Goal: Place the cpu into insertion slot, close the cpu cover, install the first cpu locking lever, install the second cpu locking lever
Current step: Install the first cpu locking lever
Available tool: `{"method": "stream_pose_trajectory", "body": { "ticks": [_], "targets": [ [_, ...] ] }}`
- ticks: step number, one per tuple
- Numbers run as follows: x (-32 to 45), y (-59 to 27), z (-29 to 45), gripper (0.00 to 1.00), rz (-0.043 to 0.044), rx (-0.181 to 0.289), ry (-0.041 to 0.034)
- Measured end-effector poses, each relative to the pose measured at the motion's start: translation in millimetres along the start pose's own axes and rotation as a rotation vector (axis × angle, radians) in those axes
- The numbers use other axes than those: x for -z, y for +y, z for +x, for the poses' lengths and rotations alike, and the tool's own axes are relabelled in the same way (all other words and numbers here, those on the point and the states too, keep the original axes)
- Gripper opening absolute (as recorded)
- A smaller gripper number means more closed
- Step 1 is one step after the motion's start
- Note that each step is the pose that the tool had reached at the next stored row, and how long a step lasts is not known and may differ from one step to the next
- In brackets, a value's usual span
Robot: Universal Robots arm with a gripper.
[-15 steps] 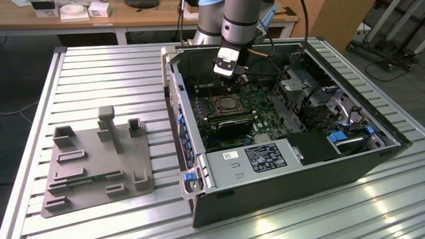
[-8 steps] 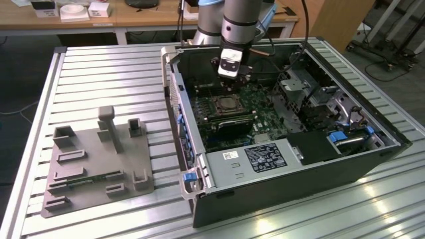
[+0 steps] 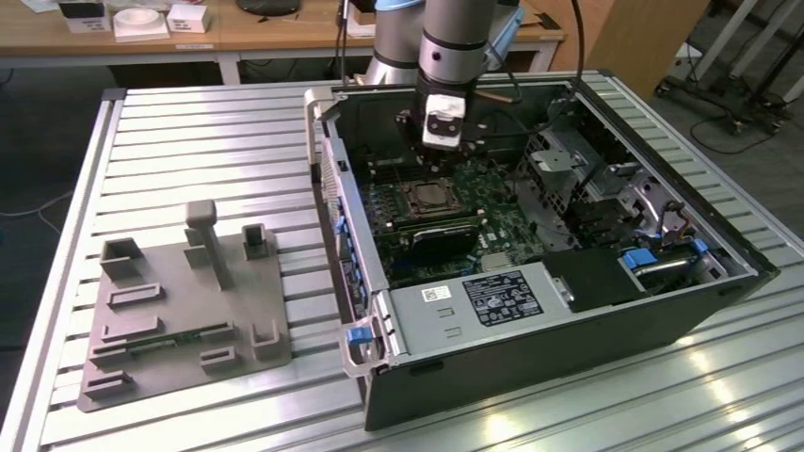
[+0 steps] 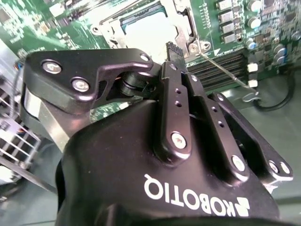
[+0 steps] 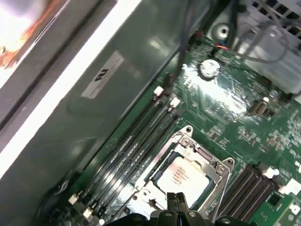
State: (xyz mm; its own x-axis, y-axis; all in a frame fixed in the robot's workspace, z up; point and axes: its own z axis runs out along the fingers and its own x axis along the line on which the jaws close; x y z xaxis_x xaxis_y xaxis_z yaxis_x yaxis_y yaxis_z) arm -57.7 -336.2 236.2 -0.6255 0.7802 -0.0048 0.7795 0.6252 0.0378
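Note:
Inside the open computer case, the insertion slot [image 3: 431, 201] sits on the green board. The cpu [image 5: 181, 175] lies flat in it, its silver top showing through the square opening of the cpu cover [image 5: 208, 159], which lies down over it. In the second wrist view the cpu [image 4: 143, 33] and cpu cover [image 4: 182, 29] appear beyond the fingertips. A thin locking lever [image 4: 221, 69] slants out from the socket's corner. My gripper [image 3: 442, 146] hangs above the socket's far side, shut with nothing in it [image 5: 176, 200] [image 4: 175, 49].
Long black memory slots [image 5: 134, 141] flank the socket. A labelled grey box [image 3: 484, 301] lies along the case's near side, and the drive cage [image 3: 590, 179] fills the case on the exterior view's right. A grey fixture plate [image 3: 183, 311] lies on the slatted table [image 3: 188, 141] at the left.

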Motion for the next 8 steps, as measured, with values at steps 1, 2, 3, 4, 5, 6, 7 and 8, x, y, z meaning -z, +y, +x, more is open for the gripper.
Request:
{"method": "stream_pose_trajectory", "body": {
  "ticks": [1, 2, 3, 4, 5, 6, 7, 8],
  "targets": [
    [-0.1, 0.0, 0.0, 0.11, -0.0001, 0.018, 0.0007],
    [-0.2, 0.0, 0.0, 0.11, -0.0002, 0.036, 0.0014],
    [-0.3, 0.0, 0.0, 0.11, -0.0003, 0.054, 0.0021],
    [-0.3, 0.0, 0.0, 0.11, -0.0004, 0.072, 0.0029],
    [-0.4, 0.0, 0.0, 0.11, -0.0006, 0.090, 0.0036],
    [-0.5, 0.0, 0.0, 0.11, -0.0007, 0.109, 0.0043],
    [-0.5, 0.0, 0.0, 0.11, -0.0006, 0.127, 0.0050],
    [-0.5, 0.0, 0.0, 0.11, -0.0007, 0.145, 0.0056]
  ]
}}
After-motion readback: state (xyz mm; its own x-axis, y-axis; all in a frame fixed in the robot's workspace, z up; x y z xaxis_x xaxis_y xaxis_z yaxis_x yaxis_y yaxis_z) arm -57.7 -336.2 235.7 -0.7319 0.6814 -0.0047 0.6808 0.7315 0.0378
